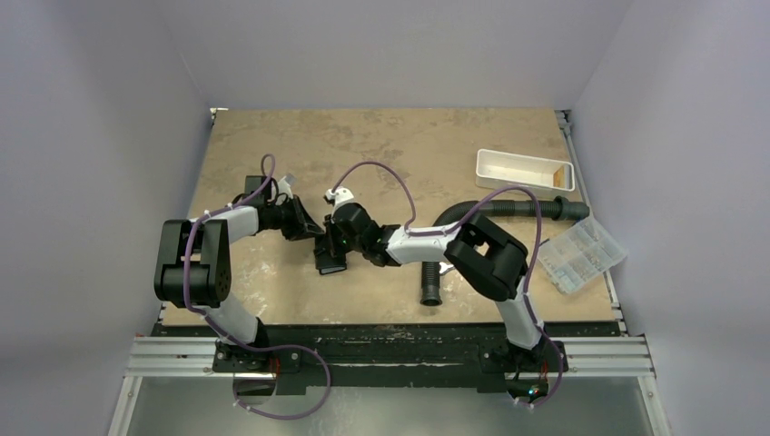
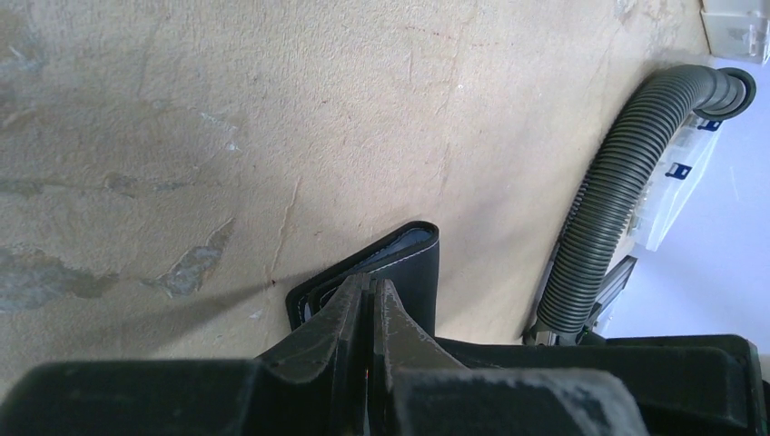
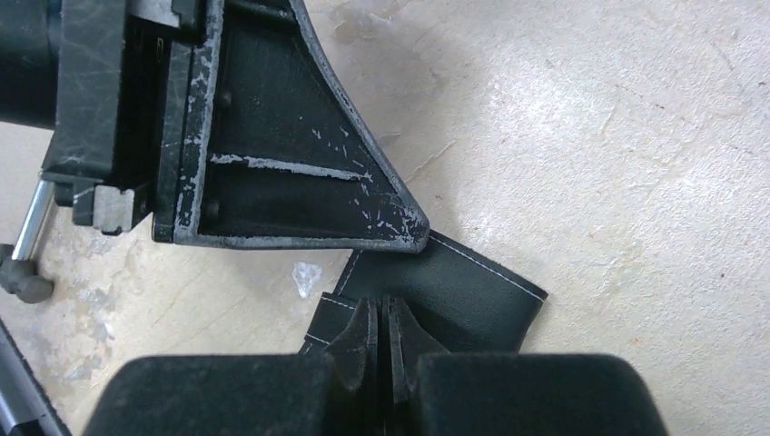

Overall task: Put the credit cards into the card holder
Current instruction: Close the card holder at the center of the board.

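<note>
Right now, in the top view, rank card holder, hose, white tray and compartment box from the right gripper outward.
1. card holder, in the right gripper.
2. hose, to its right.
3. white tray, far right corner.
4. compartment box, right edge.

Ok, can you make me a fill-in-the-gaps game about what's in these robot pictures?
The left claw and the right claw are both pinching the card holder, and its colour is ___.
The tray on the table is coloured ___.
The clear compartment box sticks out over the table's ___ edge.
Missing words: black, white, right.
</note>
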Robot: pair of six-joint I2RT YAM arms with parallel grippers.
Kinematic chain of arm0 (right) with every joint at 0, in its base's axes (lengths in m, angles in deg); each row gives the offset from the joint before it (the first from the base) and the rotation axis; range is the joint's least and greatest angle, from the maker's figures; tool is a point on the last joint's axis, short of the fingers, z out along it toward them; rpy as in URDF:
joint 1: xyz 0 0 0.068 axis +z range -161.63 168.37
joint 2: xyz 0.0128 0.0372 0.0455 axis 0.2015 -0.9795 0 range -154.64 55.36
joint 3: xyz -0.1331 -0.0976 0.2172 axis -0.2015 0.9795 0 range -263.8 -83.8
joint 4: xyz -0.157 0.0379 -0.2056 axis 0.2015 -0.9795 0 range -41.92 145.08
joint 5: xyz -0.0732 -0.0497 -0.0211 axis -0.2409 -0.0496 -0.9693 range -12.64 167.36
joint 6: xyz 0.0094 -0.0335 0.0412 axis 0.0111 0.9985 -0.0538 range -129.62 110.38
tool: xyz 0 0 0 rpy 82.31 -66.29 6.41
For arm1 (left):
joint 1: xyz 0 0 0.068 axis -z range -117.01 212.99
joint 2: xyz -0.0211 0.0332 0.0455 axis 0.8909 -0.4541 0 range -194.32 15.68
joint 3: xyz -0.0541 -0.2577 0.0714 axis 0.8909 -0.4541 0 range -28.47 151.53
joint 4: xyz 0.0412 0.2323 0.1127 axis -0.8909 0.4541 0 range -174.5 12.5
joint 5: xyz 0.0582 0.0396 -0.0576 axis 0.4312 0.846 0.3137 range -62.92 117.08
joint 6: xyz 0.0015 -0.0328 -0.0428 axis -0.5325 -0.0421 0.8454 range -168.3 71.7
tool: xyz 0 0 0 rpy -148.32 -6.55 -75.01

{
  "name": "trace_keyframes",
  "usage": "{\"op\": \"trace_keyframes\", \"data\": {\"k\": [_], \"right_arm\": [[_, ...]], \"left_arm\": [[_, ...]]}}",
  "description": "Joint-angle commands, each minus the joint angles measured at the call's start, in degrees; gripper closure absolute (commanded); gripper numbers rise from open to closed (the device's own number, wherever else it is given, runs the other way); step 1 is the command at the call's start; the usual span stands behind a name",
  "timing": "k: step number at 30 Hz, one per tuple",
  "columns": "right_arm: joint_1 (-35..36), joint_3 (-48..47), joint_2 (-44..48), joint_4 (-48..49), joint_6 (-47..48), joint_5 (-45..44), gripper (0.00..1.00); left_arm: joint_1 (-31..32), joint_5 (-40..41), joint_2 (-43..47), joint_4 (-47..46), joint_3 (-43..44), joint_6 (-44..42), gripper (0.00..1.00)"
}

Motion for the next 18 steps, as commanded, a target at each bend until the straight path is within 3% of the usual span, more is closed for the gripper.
{"op": "trace_keyframes", "data": {"k": [1, 9, 18], "right_arm": [[-1.1, 10.4, -12.0, -20.8, 8.2, -17.7, 1.00], [5.2, 16.6, -3.9, -12.9, 10.2, -18.4, 1.00], [12.0, 12.4, -1.8, -13.4, 16.3, -31.5, 1.00]], "left_arm": [[-0.2, 1.3, 0.1, 2.0, 1.0, -2.3, 1.00], [-0.2, 1.0, 0.1, 1.7, 0.8, -2.2, 1.00], [-0.2, 0.9, 0.5, 1.7, 0.7, -2.1, 1.00]]}}
